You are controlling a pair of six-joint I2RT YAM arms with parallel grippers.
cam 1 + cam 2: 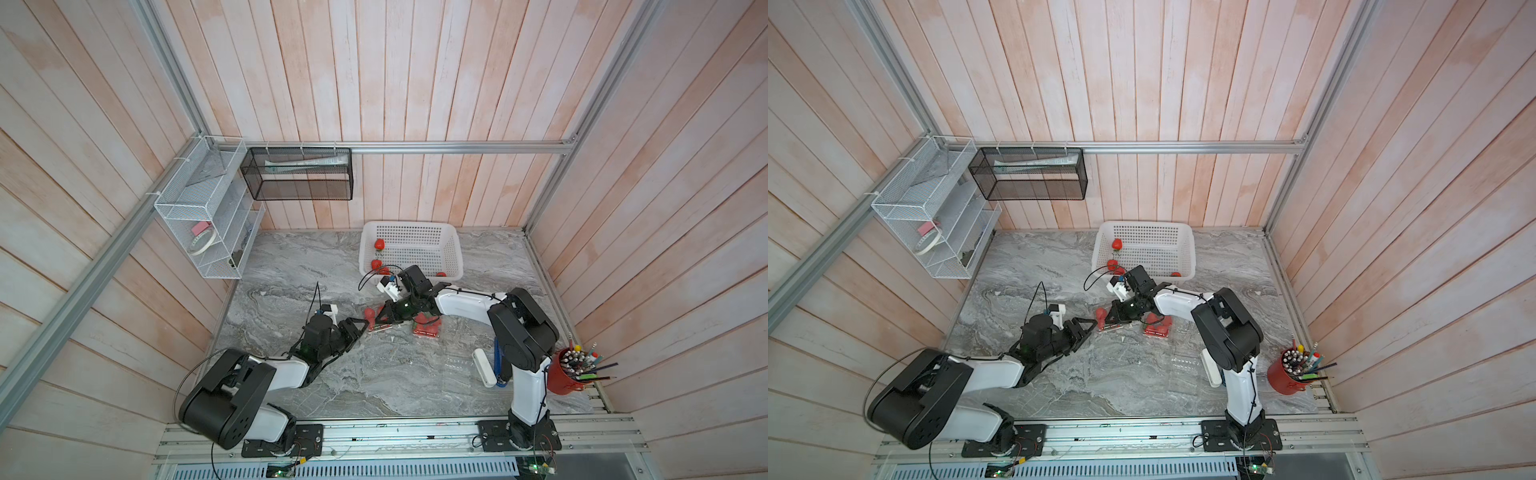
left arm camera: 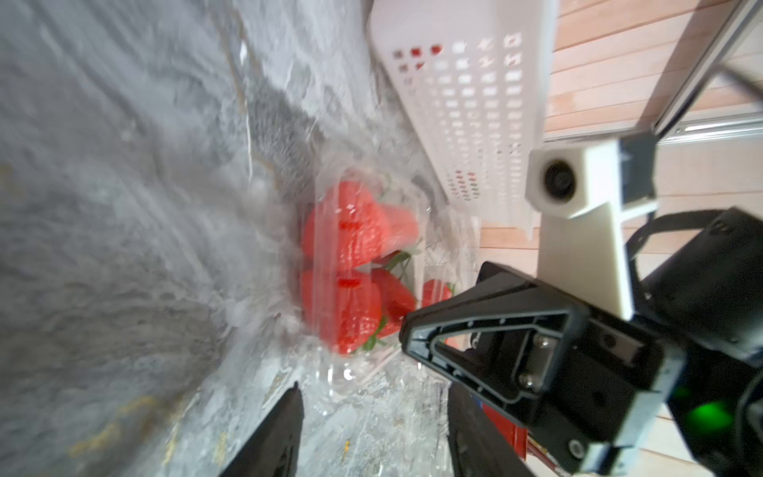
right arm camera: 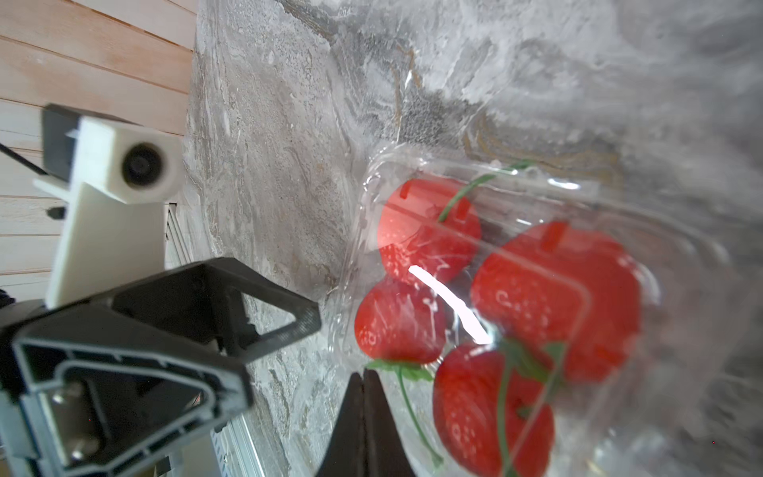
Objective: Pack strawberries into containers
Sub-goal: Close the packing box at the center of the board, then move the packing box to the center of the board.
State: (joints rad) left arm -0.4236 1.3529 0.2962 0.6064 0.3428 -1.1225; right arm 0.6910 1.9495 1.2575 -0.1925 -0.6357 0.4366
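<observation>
- Your right tool (image 3: 365, 413) is closed with nothing seen between its fingers. Its tip sits at the rim of the clear container (image 3: 578, 194), which I judge is for pressing the lid down rather than grasping.
- That container lies on the bench (image 3: 268, 165) between both tools, with four strawberries (image 3: 553, 297) under its lid.
- Your left tool (image 2: 371, 437) stands open and empty just beside the box, probably placed to brace it against sliding.
- A second filled container (image 1: 426, 329) lies just to the right of the right tool's fingers.
- A few loose strawberries (image 1: 379, 244) lie in the white basket (image 1: 411, 232), so packing looks unfinished.
</observation>
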